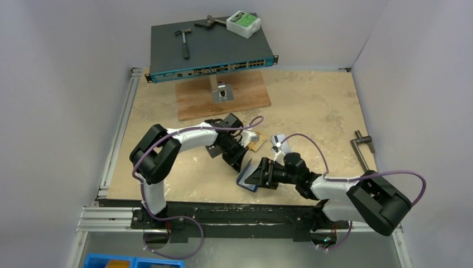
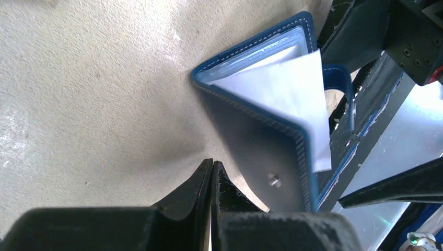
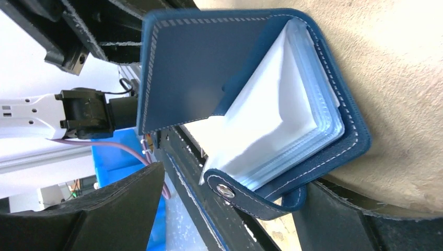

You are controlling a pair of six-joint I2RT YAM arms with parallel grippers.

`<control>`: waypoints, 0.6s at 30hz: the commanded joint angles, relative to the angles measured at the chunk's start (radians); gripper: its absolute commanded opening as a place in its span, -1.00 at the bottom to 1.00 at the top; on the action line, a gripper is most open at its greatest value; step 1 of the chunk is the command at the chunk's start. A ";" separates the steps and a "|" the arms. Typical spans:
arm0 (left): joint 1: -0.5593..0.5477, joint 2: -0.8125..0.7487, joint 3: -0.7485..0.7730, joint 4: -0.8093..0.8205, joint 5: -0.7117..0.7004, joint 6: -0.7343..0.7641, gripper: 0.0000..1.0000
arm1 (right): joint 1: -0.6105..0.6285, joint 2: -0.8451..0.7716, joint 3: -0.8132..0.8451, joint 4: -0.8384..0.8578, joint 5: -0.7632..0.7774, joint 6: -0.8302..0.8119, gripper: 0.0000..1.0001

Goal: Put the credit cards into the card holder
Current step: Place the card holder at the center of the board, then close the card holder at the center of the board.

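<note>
Your left gripper (image 2: pixel 212 165) has its two fingers pressed flat together, tip against tip. It hangs just above the tan table (image 1: pixel 312 106) with the tips pointing at the card holder (image 2: pixel 256 151), close to its dark outer cover but apart from it in the left wrist view. Your right gripper (image 3: pixel 236 177) stands wide apart, with the holder between its fingers. The finger (image 3: pixel 120 209) on the side of the plain cover is clear of the leather. The other sits right by the fold under the snap tab (image 3: pixel 245 196), and you cannot tell from these views whether it actually touches. The holder rests on the table near the front edge, between your two grippers. It is half open like a tent, with its navy covers spread, a stack of clear sleeves (image 3: pixel 326 112) fanned inside and a white sheet (image 2: pixel 292 89) sticking out of them. A snap stud (image 2: pixel 274 180) shows on the outer cover. In the top view you can see an orange-gold card (image 1: pixel 256 140) lying flat on the table, partly hidden by your left wrist. A pale silver-grey card (image 1: pixel 277 139) lies just to its right, beside the right arm's cable, and both are apart from the holder. Further back you have a wooden board (image 1: pixel 223 100) and behind it a network switch (image 1: pixel 212 53) carrying a hammer (image 1: pixel 184 42) and a white and green box (image 1: pixel 243 23)
</note>
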 commanded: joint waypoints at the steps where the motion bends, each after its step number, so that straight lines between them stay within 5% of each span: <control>1: -0.006 -0.040 0.039 -0.029 -0.006 0.026 -1.00 | -0.002 -0.050 -0.016 -0.095 0.028 -0.042 0.75; 18: -0.125 -0.071 0.103 -0.087 0.051 -0.022 -1.00 | -0.002 -0.498 -0.009 -0.660 0.200 0.047 0.84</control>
